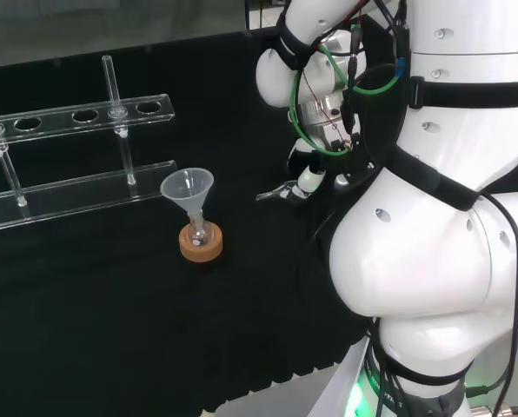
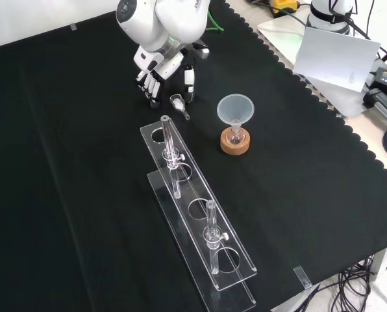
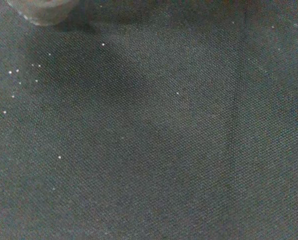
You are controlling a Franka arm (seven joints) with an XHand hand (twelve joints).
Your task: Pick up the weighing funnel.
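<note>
Weighing funnel [image 2: 178, 103]: small clear scoop w/ short stem

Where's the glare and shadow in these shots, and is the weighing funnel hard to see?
Front view: even light; the weighing funnel is plain to see on the cloth below the hand, white powder in it; the rack's edges shine. Wrist view: a soft shadow band crosses the cloth. Head view: green glow by the arm's base.

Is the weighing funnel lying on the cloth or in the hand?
On the cloth, apparently: front view shows the weighing funnel lying beside the open hand, ungripped.
</note>
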